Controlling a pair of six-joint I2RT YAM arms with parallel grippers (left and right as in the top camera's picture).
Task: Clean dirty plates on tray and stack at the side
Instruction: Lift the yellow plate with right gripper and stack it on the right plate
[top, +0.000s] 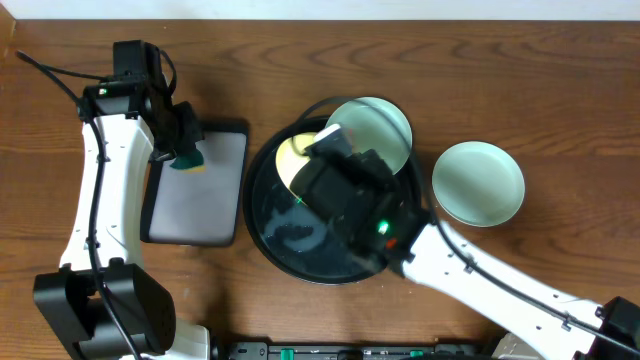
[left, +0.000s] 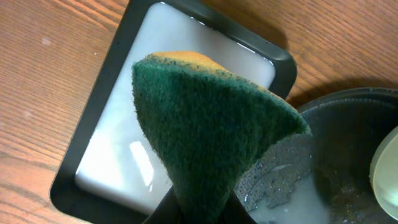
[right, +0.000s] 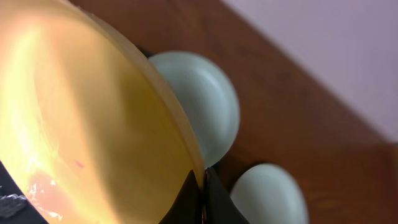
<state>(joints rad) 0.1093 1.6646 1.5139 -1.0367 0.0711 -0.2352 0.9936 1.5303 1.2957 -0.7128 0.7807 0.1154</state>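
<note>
My right claw (right: 200, 186) pinches just the yellow plate (right: 81, 124) by its edge; it might slip and fall on the tray (top: 285, 240). My left claw (left: 199, 211) grips the sponge (left: 211, 124).

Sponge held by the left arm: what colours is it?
The sponge has a dark green scouring face and an orange-yellow back edge; this shows best in the left wrist view.

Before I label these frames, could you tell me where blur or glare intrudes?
Right wrist view: the pale yellow plastic plate looms out of focus and glowing; two pale green plates behind are soft. Left wrist view: the green scouring sponge is sharp, with glare on the milky liquid in the rectangular black tray. Overhead view: sharp, pale reflections on the large round glossy black tray.
</note>
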